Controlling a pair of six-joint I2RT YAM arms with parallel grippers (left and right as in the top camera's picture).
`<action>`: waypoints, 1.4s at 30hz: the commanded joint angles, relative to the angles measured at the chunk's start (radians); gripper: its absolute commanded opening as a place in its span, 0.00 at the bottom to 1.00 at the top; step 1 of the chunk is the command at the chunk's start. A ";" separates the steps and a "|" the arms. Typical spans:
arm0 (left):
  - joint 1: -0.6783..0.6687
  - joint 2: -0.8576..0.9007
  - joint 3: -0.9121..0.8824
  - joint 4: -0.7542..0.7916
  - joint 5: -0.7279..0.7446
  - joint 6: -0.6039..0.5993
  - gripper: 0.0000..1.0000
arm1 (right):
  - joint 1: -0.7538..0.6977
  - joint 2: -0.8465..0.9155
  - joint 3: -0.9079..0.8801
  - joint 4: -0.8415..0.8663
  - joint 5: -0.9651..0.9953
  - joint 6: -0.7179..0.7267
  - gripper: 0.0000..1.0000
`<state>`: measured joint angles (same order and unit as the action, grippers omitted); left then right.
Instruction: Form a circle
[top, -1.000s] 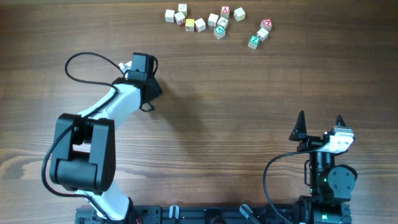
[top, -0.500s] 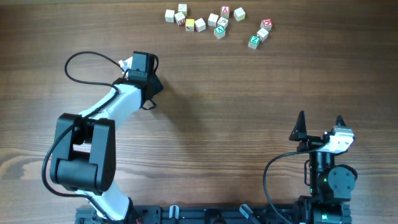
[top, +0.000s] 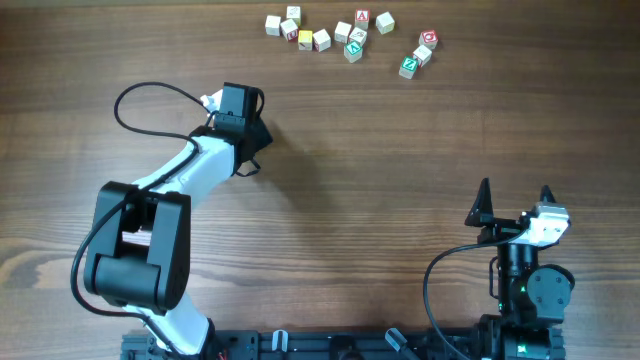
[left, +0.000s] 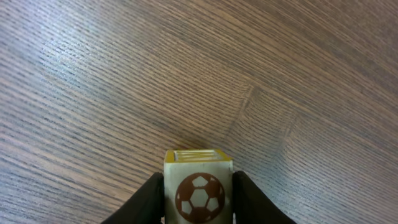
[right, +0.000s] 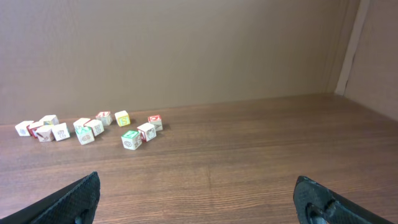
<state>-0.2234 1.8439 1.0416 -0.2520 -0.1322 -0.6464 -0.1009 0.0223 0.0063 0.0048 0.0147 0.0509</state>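
My left gripper (left: 198, 182) is shut on a small pale wooden cube (left: 199, 193) with a brown football printed on the face toward the camera; both black fingers press its sides. From overhead that gripper (top: 252, 142) sits left of centre and hides the cube. At the far edge lie scattered letter cubes. A tight group of three with red and green faces, a slanting row, is the rightmost of them, also seen in the right wrist view as a row (right: 142, 132). My right gripper (top: 515, 190) stands open and empty near the front right.
Two more clusters of letter cubes lie along the far edge: one (top: 296, 29) left, one (top: 358, 36) middle. A black cable (top: 150, 95) loops off the left arm. A wall (right: 186, 50) rises behind the table's far edge.
The left arm has shifted a little to the right with the football cube in its fingers. The right arm and the far cubes have not moved.
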 joint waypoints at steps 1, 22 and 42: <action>0.001 0.003 -0.008 0.006 0.000 -0.049 0.37 | -0.003 -0.005 -0.001 0.002 -0.016 0.002 1.00; 0.001 -0.170 -0.002 -0.091 -0.019 -0.169 0.89 | -0.003 -0.003 -0.001 0.002 -0.016 0.002 1.00; 0.003 -1.122 0.023 -0.669 -0.131 -0.048 1.00 | -0.003 -0.002 -0.001 0.047 -0.161 0.179 1.00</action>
<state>-0.2226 0.7246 1.0653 -0.9092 -0.2428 -0.7116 -0.1013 0.0231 0.0063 0.0162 -0.0071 0.0685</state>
